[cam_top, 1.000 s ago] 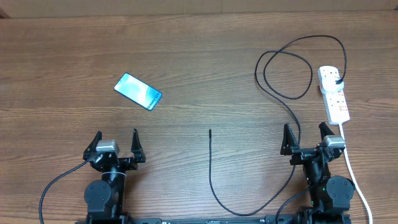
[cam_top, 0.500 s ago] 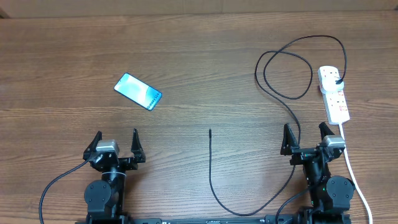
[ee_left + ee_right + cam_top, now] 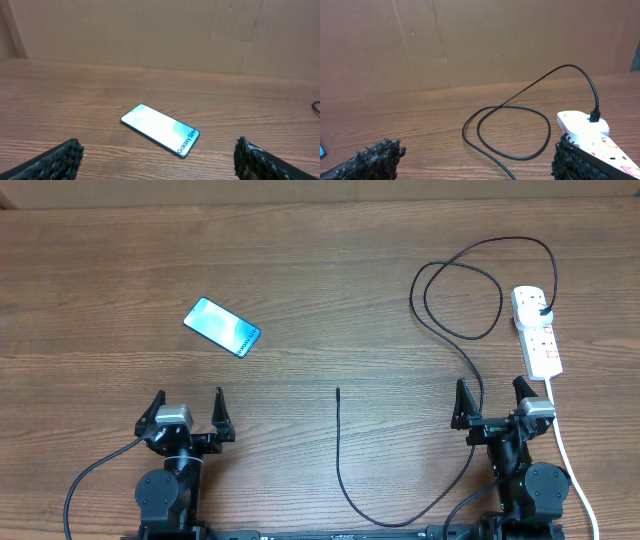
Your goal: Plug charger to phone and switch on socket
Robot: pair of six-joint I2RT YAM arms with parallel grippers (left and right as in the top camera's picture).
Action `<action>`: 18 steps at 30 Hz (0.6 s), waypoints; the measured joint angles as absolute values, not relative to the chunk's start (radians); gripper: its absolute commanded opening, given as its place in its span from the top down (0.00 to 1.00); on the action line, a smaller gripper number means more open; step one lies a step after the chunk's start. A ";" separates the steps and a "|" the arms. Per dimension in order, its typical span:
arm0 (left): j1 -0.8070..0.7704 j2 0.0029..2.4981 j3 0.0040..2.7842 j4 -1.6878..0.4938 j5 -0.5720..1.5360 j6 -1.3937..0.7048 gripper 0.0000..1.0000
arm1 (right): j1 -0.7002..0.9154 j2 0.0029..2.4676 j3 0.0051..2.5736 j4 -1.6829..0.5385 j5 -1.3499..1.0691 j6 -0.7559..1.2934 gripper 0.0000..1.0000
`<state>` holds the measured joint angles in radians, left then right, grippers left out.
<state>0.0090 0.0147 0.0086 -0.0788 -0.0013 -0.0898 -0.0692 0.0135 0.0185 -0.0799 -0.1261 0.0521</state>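
Note:
The phone (image 3: 222,327) lies flat at the left of the table, screen lit blue-teal; the left wrist view shows the phone (image 3: 160,130) ahead with "Galaxy S24" on it. The charger (image 3: 455,290) is a thin black cable: its black plug sits in the socket (image 3: 536,330), a white power strip at the right, it loops on the wood, and its small tip (image 3: 338,391) lies near the table's middle. My left gripper (image 3: 188,405) stands open at the front left, short of the phone. My right gripper (image 3: 493,392) stands open over the cable, just in front of the socket (image 3: 585,132).
The socket's white cord (image 3: 570,460) runs toward the front edge past my right arm. The black cable curves back near the front edge (image 3: 385,520) between both arms. A brown cardboard wall (image 3: 480,40) stands behind the table.

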 measured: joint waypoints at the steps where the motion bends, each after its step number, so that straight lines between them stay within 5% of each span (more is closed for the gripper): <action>1: 0.009 0.015 0.009 -0.078 0.005 -0.090 0.00 | -0.069 0.014 0.019 -0.080 -0.126 0.052 0.00; 18: 0.009 0.015 0.081 -0.204 0.031 -0.090 0.00 | -0.069 0.014 0.019 -0.080 -0.126 0.052 0.00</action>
